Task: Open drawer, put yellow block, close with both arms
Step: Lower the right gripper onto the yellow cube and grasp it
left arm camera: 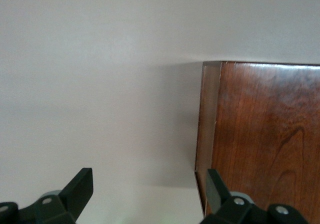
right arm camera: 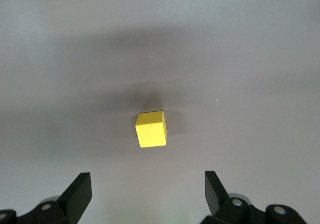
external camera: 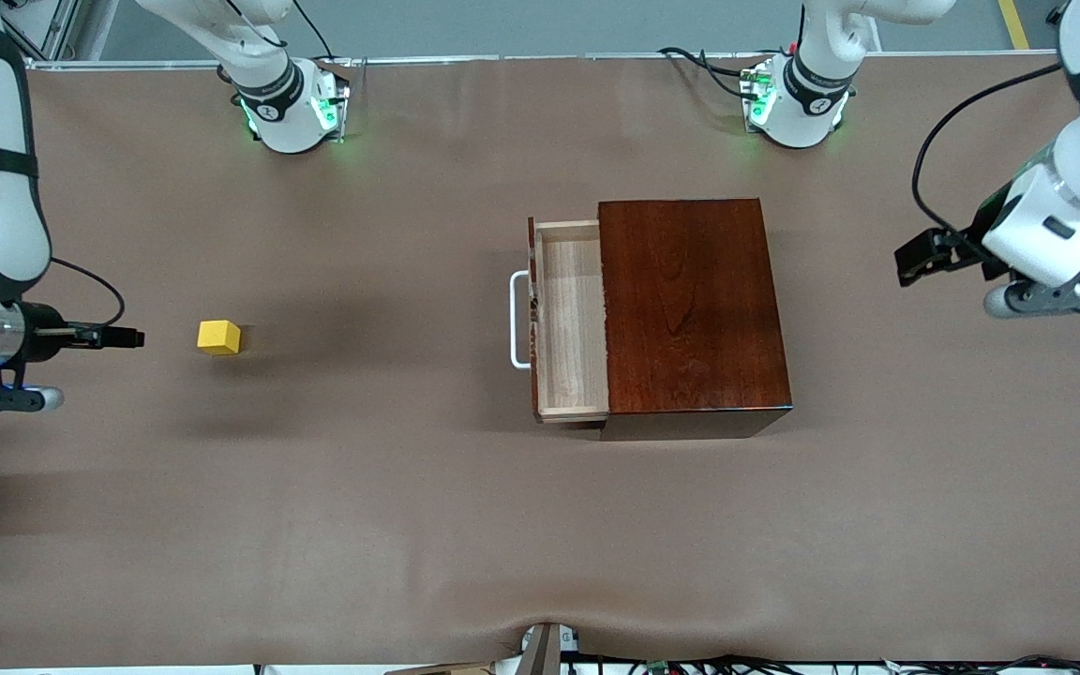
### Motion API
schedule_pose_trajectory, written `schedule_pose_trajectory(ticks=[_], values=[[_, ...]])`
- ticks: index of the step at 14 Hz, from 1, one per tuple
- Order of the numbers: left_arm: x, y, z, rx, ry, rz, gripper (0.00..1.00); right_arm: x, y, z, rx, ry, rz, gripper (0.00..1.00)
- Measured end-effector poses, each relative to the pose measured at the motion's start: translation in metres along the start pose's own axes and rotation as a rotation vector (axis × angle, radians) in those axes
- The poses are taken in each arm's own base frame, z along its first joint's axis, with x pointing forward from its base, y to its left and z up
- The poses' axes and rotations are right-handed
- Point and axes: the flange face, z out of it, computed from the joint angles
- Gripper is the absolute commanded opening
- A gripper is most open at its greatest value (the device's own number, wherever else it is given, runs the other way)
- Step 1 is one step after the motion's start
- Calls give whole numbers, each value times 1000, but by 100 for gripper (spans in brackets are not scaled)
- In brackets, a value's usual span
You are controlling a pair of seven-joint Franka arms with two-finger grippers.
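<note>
The dark reddish-brown wooden box (external camera: pixel 695 305) stands mid-table. Its pale-wood drawer (external camera: pixel 577 319) is pulled partly out toward the right arm's end, with the white bar handle (external camera: pixel 517 319) in front and the tray empty. The yellow block (external camera: pixel 219 337) lies on the table toward the right arm's end. My right gripper (external camera: pixel 132 337) hovers beside it, open and empty; in the right wrist view (right arm camera: pixel 148 194) the block (right arm camera: pixel 151 129) lies ahead of the spread fingers. My left gripper (external camera: pixel 915 262) hovers off the box's back end, open and empty; in the left wrist view (left arm camera: pixel 148 194) a box corner (left arm camera: pixel 265 134) shows.
A brown cloth (external camera: pixel 409 516) covers the whole table. The two arm bases (external camera: pixel 292 108) (external camera: pixel 793 103) stand along the table edge farthest from the front camera. Cables and a small fixture (external camera: pixel 545 652) sit at the edge nearest that camera.
</note>
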Motion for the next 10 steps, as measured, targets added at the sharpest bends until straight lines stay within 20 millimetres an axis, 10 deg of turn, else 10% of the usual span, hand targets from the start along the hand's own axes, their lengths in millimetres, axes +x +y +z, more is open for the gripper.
schedule_pose_trajectory(ticks=[4,10], values=[[-31,-18,-11,-26,5,-6,100,1,-2,52,3,0,-2,100],[-27,-43,-14,-31,30,22,100,-5,-3,113,-3,32,0,100]])
